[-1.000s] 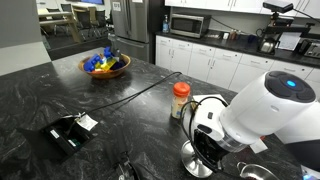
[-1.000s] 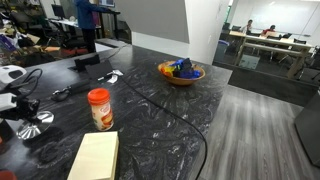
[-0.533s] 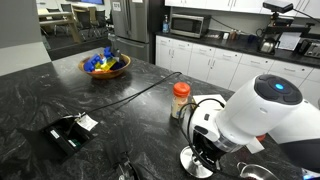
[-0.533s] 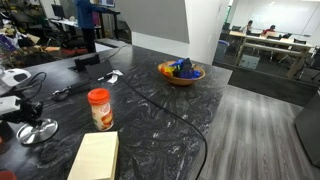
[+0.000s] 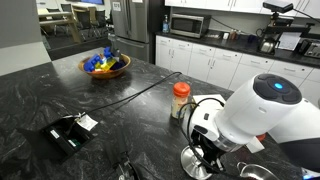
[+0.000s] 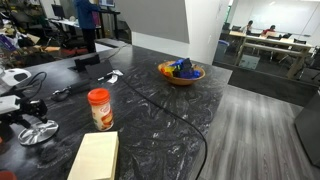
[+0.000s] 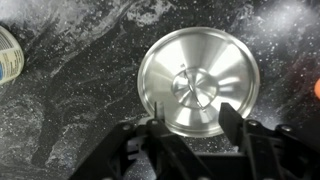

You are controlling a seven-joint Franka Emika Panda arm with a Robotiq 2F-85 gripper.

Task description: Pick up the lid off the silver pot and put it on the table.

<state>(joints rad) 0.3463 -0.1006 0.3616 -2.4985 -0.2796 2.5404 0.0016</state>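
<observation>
The lid point(image 7: 197, 83), a round shiny metal disc with a small knob in its middle, lies flat on the black marbled table point(image 7: 70, 90). My gripper point(image 7: 194, 128) hangs just above it. The jaws are spread and nothing is between them, with one dark finger point(image 7: 232, 125) over the lid's edge. In both exterior views the lid point(image 5: 196, 163) point(image 6: 38, 132) rests under the gripper point(image 5: 208, 152) point(image 6: 24, 112). The silver pot point(image 5: 256, 172) shows only as a shiny rim at the bottom edge beside the arm.
A jar with an orange cap point(image 5: 181, 100) point(image 6: 99, 108) stands close behind the lid. A bowl of coloured items point(image 5: 105, 66) point(image 6: 182, 72) sits farther off, with a cable point(image 5: 140, 95) running across the table. A black device point(image 5: 68, 133) and a pale yellow block point(image 6: 95, 157) also lie on the table.
The jaws have spread apart and let go of the lid's knob. The lid has settled flat onto the table. The arm has barely shifted.
</observation>
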